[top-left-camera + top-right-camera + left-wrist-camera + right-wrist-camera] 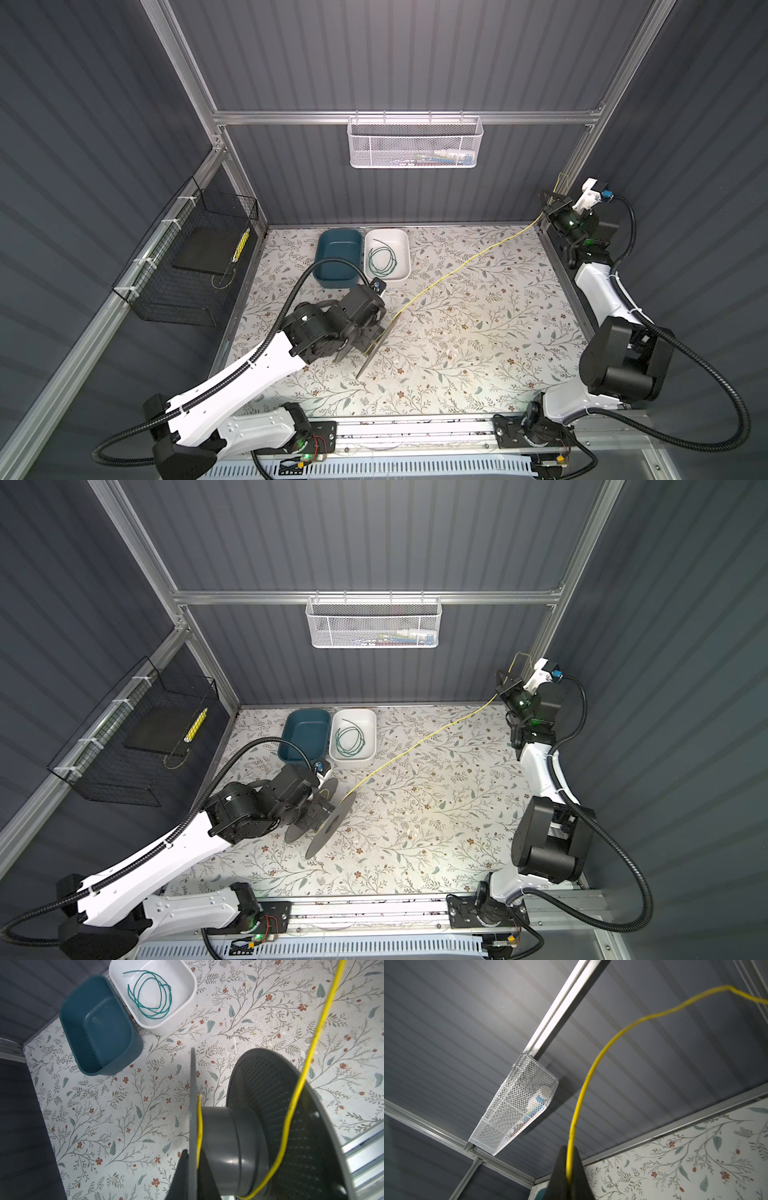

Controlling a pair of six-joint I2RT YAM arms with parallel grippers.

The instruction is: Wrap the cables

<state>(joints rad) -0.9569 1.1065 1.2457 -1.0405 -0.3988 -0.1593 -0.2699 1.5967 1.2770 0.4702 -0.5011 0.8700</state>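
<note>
on the left wall hangs a black wire basket (183, 257) with a dark slab lying in it. at the back of the flowered counter (457, 353) a teal bin (332, 249) and a white bin (400, 245) stand side by side, touching. the green cable (151, 995) lies in loose coils on the floor of the white one. just in front of the bins, the left fingers (182, 1178) are pressed onto the thin flange of a grey spool (376, 345), pinching its edge so the spool is held on its side, above the counter as far as the top views show. in the left wrist view, a short run of the yellow cable (457, 266) lies against that pinched flange. another stretch bends once across the hub near the perforated flange. from the spool the yellow cable climbs in a nearly straight line through the air, over the counter, toward the back right corner. a white mesh basket (415, 141) hangs on the rear rail, holding a few small items too blurred to name. at the far right, raised near the corner post, the right fingers (561, 1172) are closed together on the yellow cable. its loose end arcs away beyond them.
</note>
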